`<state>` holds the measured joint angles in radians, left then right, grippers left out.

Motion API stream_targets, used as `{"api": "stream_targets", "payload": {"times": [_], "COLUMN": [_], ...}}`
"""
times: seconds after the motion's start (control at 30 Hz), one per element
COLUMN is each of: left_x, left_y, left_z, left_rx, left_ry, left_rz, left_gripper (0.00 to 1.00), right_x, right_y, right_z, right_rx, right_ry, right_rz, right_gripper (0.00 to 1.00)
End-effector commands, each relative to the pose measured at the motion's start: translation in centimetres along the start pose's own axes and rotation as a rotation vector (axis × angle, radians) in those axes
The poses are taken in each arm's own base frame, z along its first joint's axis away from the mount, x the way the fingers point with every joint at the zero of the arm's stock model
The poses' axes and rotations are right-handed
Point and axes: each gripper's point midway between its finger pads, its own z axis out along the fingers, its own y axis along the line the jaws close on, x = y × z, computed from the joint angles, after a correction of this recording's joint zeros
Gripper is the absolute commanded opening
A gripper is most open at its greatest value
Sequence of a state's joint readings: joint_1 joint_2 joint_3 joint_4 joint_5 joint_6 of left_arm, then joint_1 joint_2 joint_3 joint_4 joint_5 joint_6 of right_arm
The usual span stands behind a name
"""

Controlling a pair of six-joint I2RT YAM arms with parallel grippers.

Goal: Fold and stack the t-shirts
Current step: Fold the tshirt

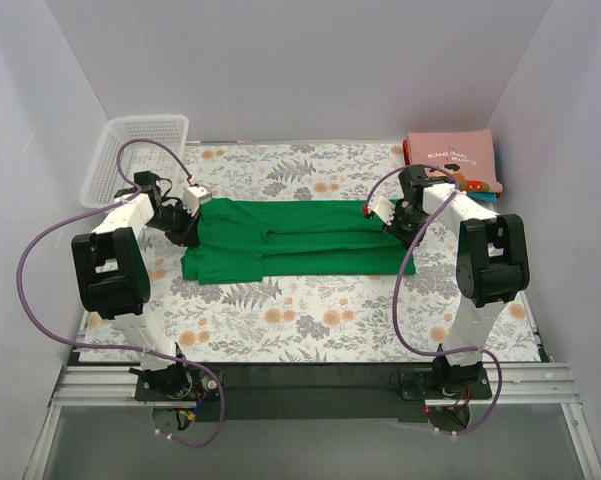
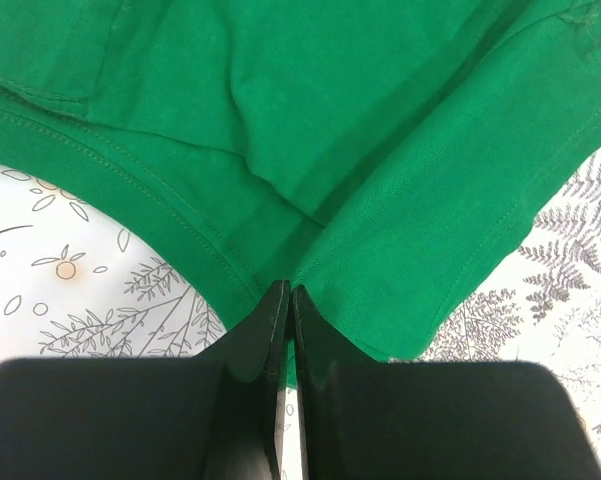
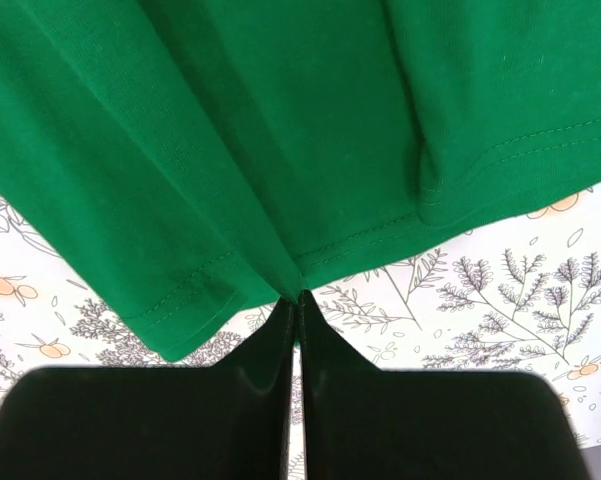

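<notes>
The bright green t-shirt (image 1: 295,240) lies stretched sideways across the middle of the floral table, folded lengthwise. My left gripper (image 1: 192,222) is shut on the shirt's left edge; in the left wrist view the jaws (image 2: 287,292) pinch the green cloth (image 2: 380,150). My right gripper (image 1: 395,222) is shut on the shirt's right edge; in the right wrist view the jaws (image 3: 299,298) pinch the hem (image 3: 280,140). A folded dusty-pink t-shirt (image 1: 452,158) lies at the back right on top of a teal one (image 1: 487,197), of which only an edge shows.
A white plastic mesh basket (image 1: 132,155) stands at the back left. White walls close in the table on three sides. The floral tablecloth (image 1: 310,320) shows in front of the shirt. Purple cables loop beside both arms.
</notes>
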<state>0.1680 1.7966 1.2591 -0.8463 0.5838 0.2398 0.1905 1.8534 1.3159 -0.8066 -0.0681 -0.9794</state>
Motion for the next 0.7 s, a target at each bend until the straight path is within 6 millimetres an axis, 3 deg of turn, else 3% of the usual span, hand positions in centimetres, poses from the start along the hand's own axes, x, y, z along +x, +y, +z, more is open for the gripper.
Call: {"api": "stream_targets", "payload": {"times": [0.0,0.27,0.3,0.37,0.4,0.43,0.53,0.67], "left_x": [-1.8,-1.7,-2.1,-2.1,-2.3,-2.3,-1.6,0.3], "left_y": [1.8,2.8,3.2,3.6,3.5,3.4,2.1,0.9], "left_z": [-0.8,-0.2,-0.3,-0.6,-1.0,-1.4,-2.8,-3.9], "left_rx": [-0.066,-0.106,-0.13,-0.161,-0.172,-0.177,-0.158,-0.15], "left_ry": [-0.042,-0.052,-0.065,-0.062,-0.065,-0.068,-0.089,-0.106], "left_rz": [0.031,-0.006,-0.016,-0.03,-0.033,-0.048,-0.092,-0.187], "left_gripper": [0.0,0.0,0.06,0.28,0.55,0.57,0.61,0.61], "right_x": [-0.6,-0.8,-1.1,-1.1,-1.0,-1.0,-0.8,0.1], "right_y": [-1.8,-2.8,-3.0,-3.4,-3.4,-3.7,-3.4,0.3], "right_z": [-0.6,-0.6,-0.8,-1.3,-1.5,-2.2,-4.0,-4.5], "right_rx": [0.039,0.064,0.075,0.089,0.091,0.106,0.107,-0.035], "right_ry": [-0.016,-0.018,-0.024,-0.033,-0.035,-0.045,-0.1,-0.144], "right_rz": [-0.02,0.011,0.025,0.051,0.087,0.112,0.203,0.349], "right_gripper": [0.01,0.04,0.1,0.26,0.51,0.56,0.57,0.58]}}
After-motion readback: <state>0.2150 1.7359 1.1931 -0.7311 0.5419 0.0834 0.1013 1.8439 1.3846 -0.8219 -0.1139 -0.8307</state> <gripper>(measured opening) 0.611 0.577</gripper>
